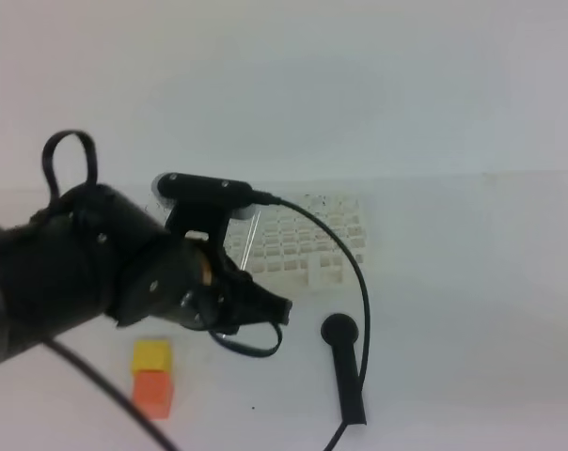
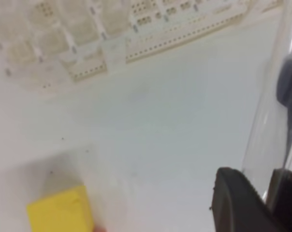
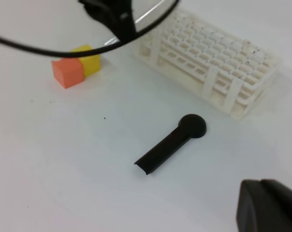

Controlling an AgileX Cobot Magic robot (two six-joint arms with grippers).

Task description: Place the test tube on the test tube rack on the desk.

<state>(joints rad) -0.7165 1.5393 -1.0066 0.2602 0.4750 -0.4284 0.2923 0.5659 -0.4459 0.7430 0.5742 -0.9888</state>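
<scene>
One arm mattered: the left gripper (image 2: 264, 193) was clenched on the test tube (image 2: 271, 106), whose long axis ran up and away toward the rack (image 1: 307, 242) just beyond; the tube seemed clear of the desk (image 1: 453, 282). The right gripper (image 3: 269, 205) hung closed, farther off.

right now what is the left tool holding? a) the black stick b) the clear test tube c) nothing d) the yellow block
b: the left wrist view shows the left tool shut on the test tube, while the black stick and the yellow block lie apart on the desk.
</scene>
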